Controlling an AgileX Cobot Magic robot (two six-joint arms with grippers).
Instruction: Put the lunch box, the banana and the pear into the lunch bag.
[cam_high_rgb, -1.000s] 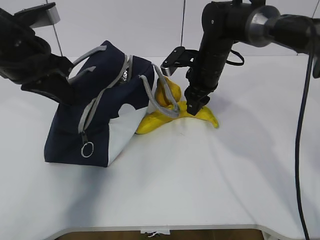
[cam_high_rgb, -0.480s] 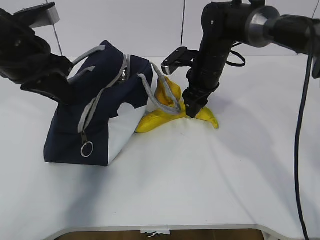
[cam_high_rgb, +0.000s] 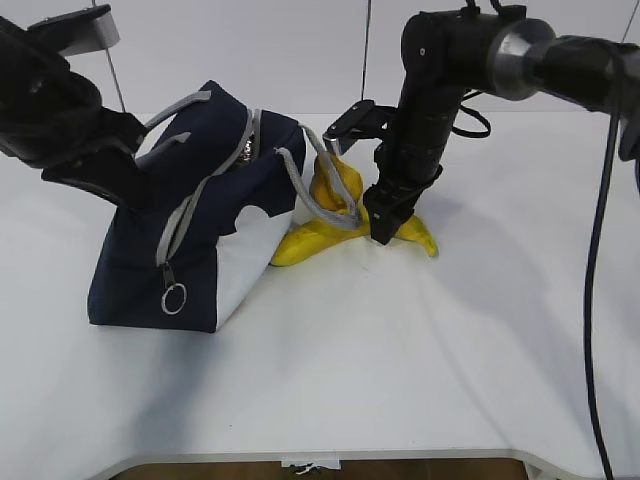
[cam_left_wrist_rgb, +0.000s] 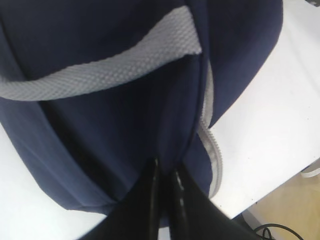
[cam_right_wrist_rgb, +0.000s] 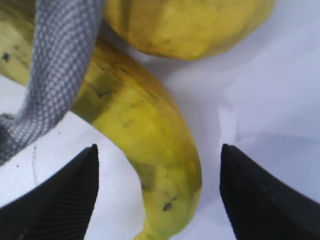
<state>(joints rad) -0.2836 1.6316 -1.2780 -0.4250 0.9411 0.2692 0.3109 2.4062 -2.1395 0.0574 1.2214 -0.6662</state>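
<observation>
The right tool (cam_right_wrist_rgb: 157, 192) stands wide open astride the banana (cam_right_wrist_rgb: 135, 125), which lies on the white desk (cam_high_rgb: 400, 340) beside the pear (cam_high_rgb: 338, 185), a grey strap (cam_right_wrist_rgb: 55, 75) draped across. The left tool (cam_left_wrist_rgb: 165, 185) pinches the navy lunch bag (cam_high_rgb: 170, 260) shut-fingered.

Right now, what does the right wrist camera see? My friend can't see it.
A yellow banana lies on the white table between two wide-open black jaws. A grey bag strap drapes across the banana, and the orange-yellow pear sits just behind it.
</observation>
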